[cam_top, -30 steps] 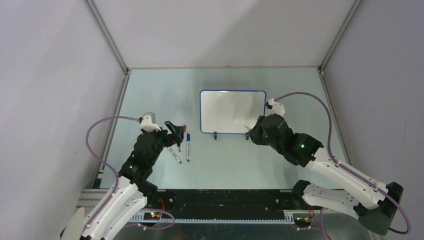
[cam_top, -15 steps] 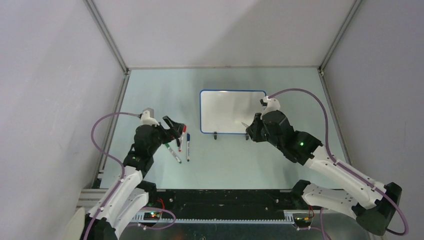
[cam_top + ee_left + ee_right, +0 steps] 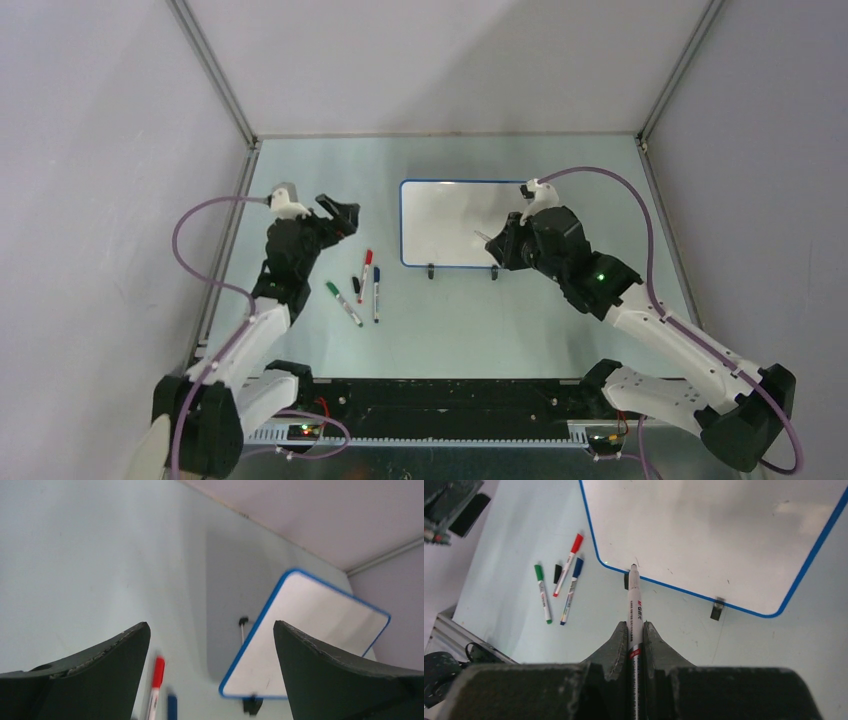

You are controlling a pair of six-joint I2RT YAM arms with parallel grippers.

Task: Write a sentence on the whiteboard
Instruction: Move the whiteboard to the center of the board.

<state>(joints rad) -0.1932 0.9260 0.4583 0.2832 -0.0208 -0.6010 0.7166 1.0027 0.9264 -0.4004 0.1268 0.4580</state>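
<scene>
Nearest to me, 3 capped markers lie loose on the pale table (image 3: 560, 330), left of centre: a green one (image 3: 343, 304) on the left, a blue one (image 3: 376, 294) on the right, and a red one (image 3: 365, 275) just beyond, between them. A small black cap (image 3: 356, 284) sits between the green and red pens, close to both.

Further in on the right, my right claw (image 3: 497, 243) is clamped on a white-bodied marker (image 3: 486, 238). In the wrist view the 2 fingers (image 3: 621, 632) pinch the barrel (image 3: 634, 600) from either side, and the uncapped tip points away from me. That tip lines up with the near blue rim of the whiteboard (image 3: 450, 215), close to its near-left corner. I cannot tell whether it touches.

On the left, my left claw (image 3: 340, 212) hangs above the table beyond the loose pens. Its jaws are spread wide and hold nothing. The wrist camera looks between them (image 3: 211, 626) at bare table and the board (image 3: 310, 615).

The whiteboard lies at the middle of the table, slightly right, its 2 black feet (image 3: 431, 270) on the near edge. Its face (image 3: 704, 525) reads as glossy white with a few faint specks.
</scene>
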